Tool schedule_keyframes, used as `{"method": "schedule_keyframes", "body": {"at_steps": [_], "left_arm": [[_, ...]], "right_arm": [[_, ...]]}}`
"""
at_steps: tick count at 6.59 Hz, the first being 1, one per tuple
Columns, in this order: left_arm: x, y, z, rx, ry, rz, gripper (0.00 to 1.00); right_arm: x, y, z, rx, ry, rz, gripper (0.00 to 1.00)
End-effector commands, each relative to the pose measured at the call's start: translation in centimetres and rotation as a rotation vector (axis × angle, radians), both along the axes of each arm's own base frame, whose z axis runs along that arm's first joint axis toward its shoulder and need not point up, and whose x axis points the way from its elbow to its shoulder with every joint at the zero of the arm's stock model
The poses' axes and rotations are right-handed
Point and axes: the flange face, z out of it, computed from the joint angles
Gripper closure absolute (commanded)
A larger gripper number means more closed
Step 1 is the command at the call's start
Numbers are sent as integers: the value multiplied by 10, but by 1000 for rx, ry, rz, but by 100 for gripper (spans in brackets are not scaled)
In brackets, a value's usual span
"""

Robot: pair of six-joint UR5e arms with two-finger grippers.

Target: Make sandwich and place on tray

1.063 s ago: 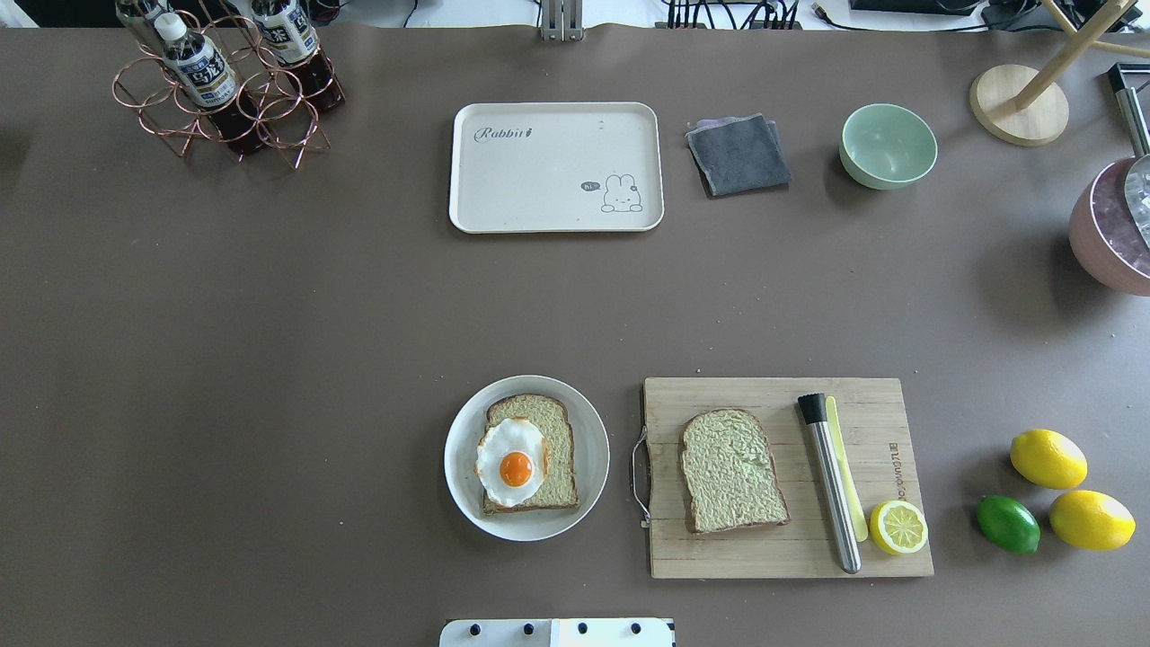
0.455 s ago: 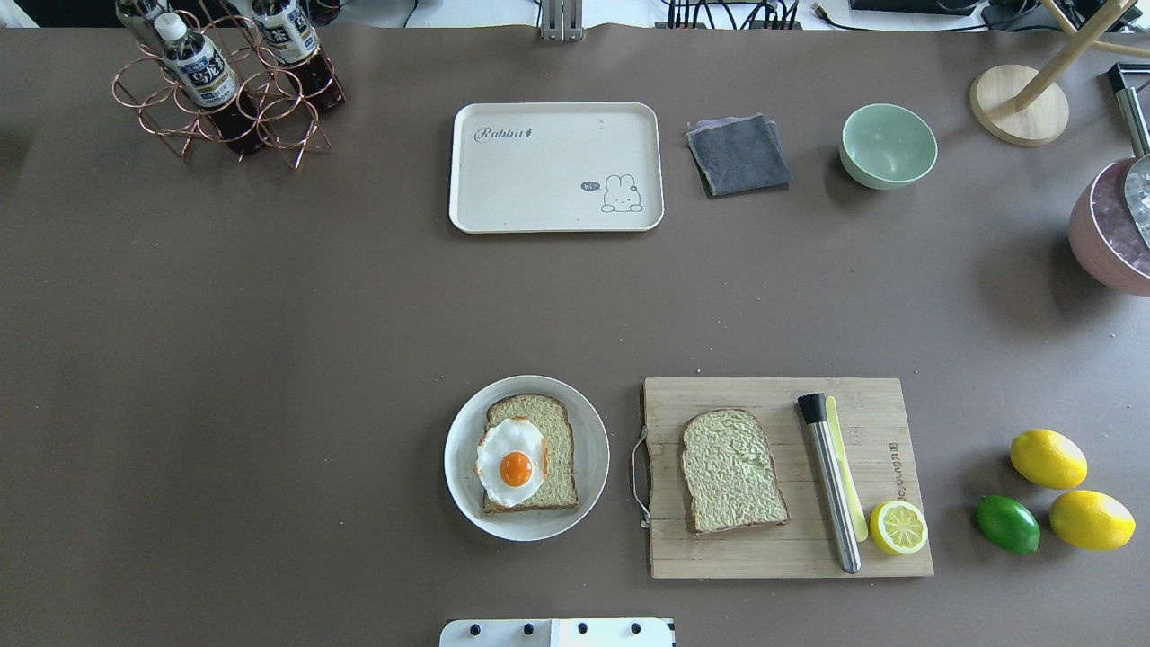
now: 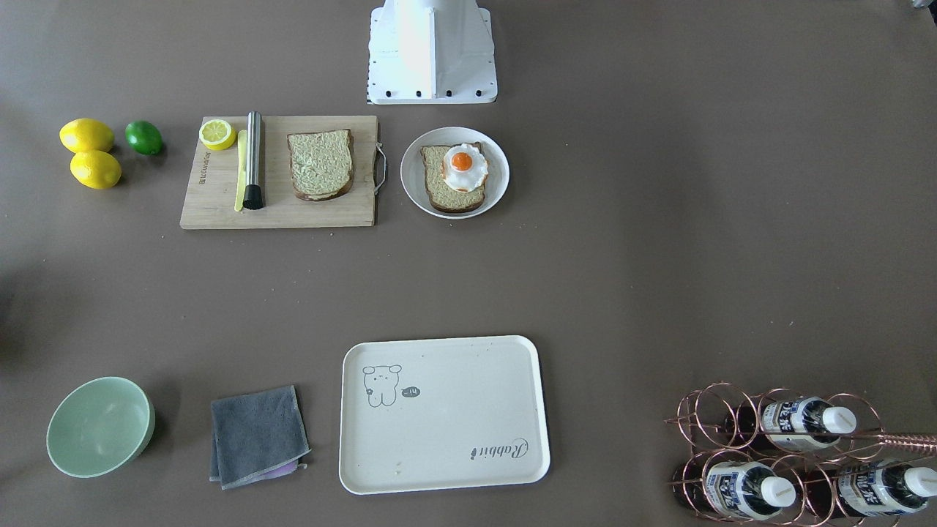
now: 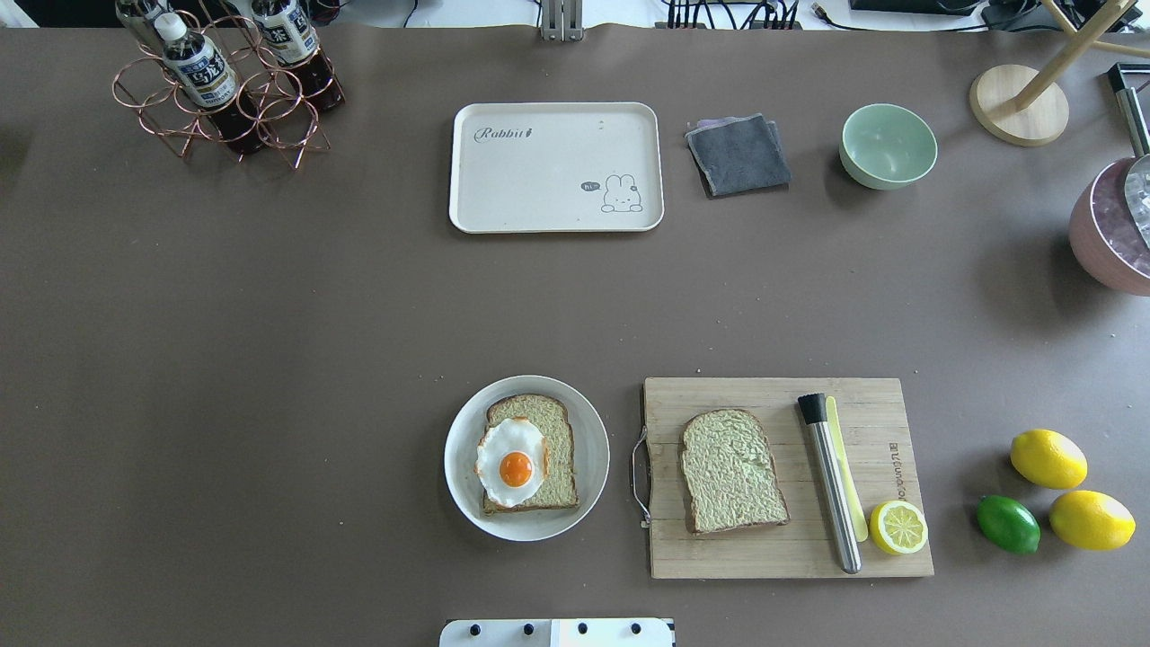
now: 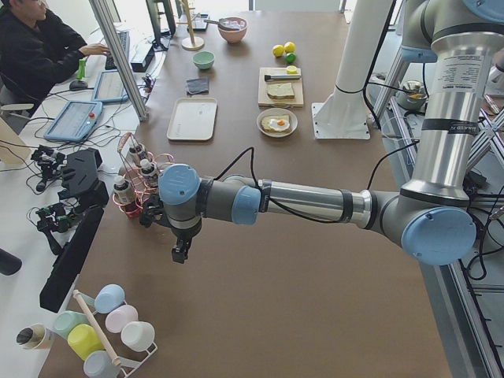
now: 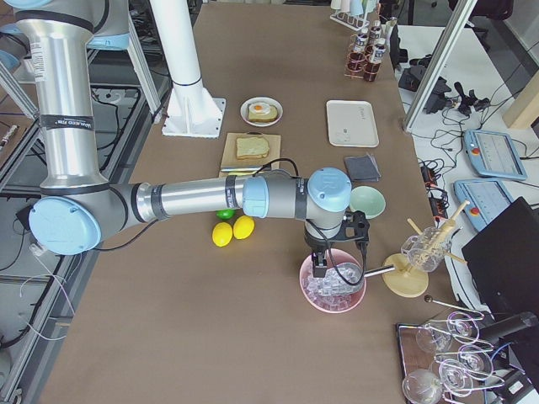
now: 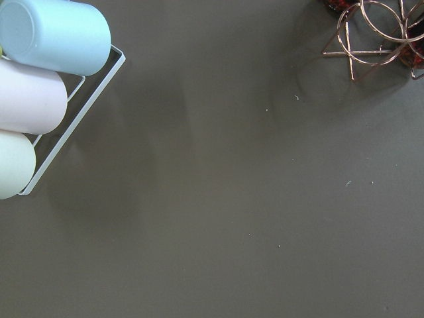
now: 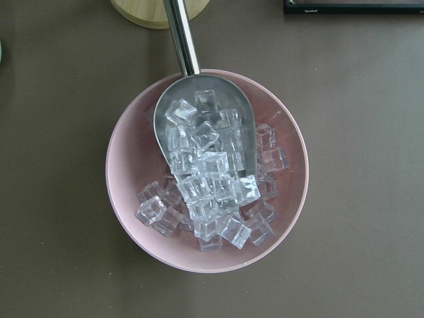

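So, taking the robot's base as 6 o'clock on the table [image 4: 269, 359]: closest in is the round white plate [image 4: 593, 458], with one bread slice [image 4: 559, 449] on it and the fried egg [image 4: 512, 460] sitting on that slice, hanging a bit over its 9 o'clock edge. Just at 3 o'clock of the plate is the wooden cutting board [image 4: 773, 553], wire handle facing the plate, and the second bread slice [image 4: 732, 469] lies flat on it. The sandwich isn't stacked yet.

Also on the board, at the slice's 3 o'clock, are a steel rod [image 4: 831, 490] and a lemon half [image 4: 898, 527]. Further toward 3 o'clock are two lemons [image 4: 1048, 458] and a lime [image 4: 1008, 524].

The tray [image 4: 539, 180] is straight at 12 o'clock from the plate, well apart from both slices. A grey cloth [image 4: 738, 154] sits just at its 3 o'clock, then a green bowl [image 4: 888, 146]. The bottle rack [image 4: 225, 99] is off at 10 o'clock.

Both arms are moving, way out. The left gripper [image 5: 181, 252] hangs over the table near the bottle rack, and the right gripper [image 6: 318, 268] hovers over a pink bowl [image 8: 132, 199] of ice with a scoop [image 8: 205, 139] in it. I can't tell whether either gripper's fingers are apart or together.
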Motion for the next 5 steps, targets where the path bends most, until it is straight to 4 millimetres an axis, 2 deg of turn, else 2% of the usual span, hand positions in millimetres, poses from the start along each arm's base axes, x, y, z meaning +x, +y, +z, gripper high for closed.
{"method": "schedule_keyframes", "body": {"at_steps": [1,3,5], "left_arm": [[64,-8,-65,-12,91,-11,3],[148,-10,-107,-16,163,-42,3],[212,-8,-143,-71,230,-123,3]], "right_arm": [[-55,-8,-46,40,-78,-3,0],[-107,-13,-66,72,-119,26,0],[-153,-9,-90,23,-184,83,0]]}}
